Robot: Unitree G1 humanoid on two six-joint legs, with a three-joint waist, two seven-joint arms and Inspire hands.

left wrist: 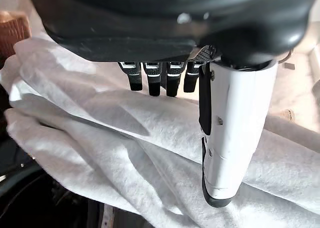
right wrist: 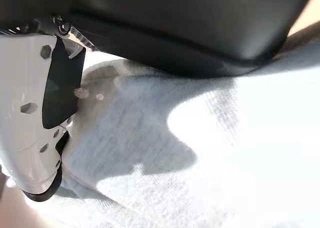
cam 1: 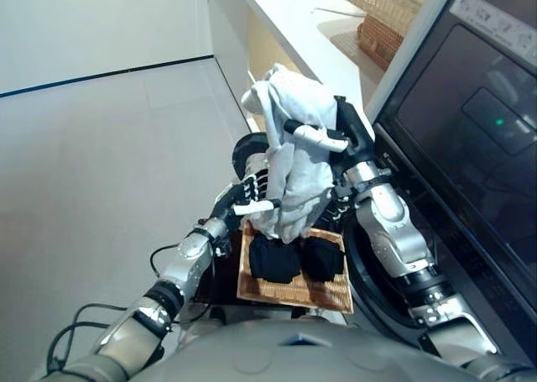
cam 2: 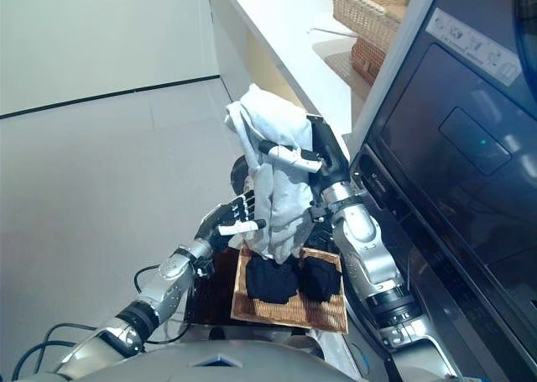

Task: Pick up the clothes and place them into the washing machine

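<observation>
Washing machine (cam 1: 470,147) filled the right side, dark front panel w/ a round drum opening low down behind the right forearm; a white desk (cam 1: 285,13) ran back along the wall carrying wicker baskets (cam 1: 382,13). On a dark brown stand just in front of the robot sat a flat wicker tray (cam 1: 294,291) w/ two dark clothes (cam 1: 294,259) still lying in it. Above the tray hung a white garment (cam 1: 298,159), long axis roughly vertical, top bunched, tail dangling down to just over the dark pieces. Right hand (cam 1: 331,134) was up at the bunched top, thumb curled across the cloth, clamped on it and bearing the weight. Left hand (cam 1: 252,193) was lower, on the side away from the machine, fingers open and thumb laid against the hanging part. Judgement: machine lay to the garment's right, so right hand was nearer and the carry goes right and down toward the drum.
</observation>
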